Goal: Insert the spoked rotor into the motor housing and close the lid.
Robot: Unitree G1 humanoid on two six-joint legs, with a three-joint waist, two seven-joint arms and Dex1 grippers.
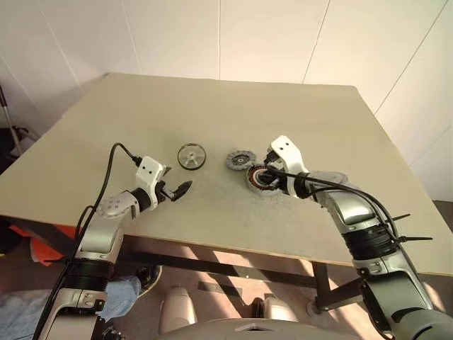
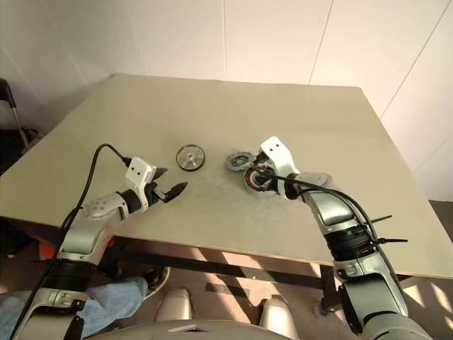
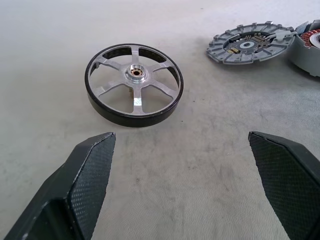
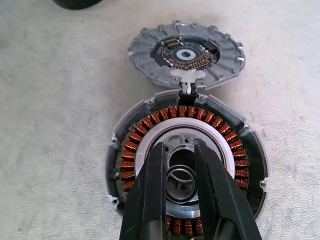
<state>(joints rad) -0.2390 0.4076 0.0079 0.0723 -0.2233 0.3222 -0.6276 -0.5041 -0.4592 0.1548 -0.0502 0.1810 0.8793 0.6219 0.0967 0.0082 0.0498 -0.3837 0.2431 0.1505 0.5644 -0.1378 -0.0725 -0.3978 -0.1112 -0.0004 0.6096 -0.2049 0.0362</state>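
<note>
The spoked rotor [image 3: 134, 85], a black-rimmed wheel with silver spokes, lies flat on the table ahead of my left gripper [image 3: 181, 137]. That gripper hovers open and empty, a short way from it. To the rotor's right lies the lid [image 4: 185, 55], a grey ribbed disc with a circuit board, joined by a short wire to the motor housing [image 4: 235, 150]. The housing shows its ring of copper coils. My right gripper [image 4: 179, 150] points down into the housing's centre. Its fingers are nearly together on a small metal ring [image 4: 180, 181] over the hub.
The beige table [image 1: 233, 106] reaches to white walls at the back. Its near edge [image 1: 212, 244] runs just under both arms. A person's leg in jeans [image 1: 124, 292] shows below the edge on the left.
</note>
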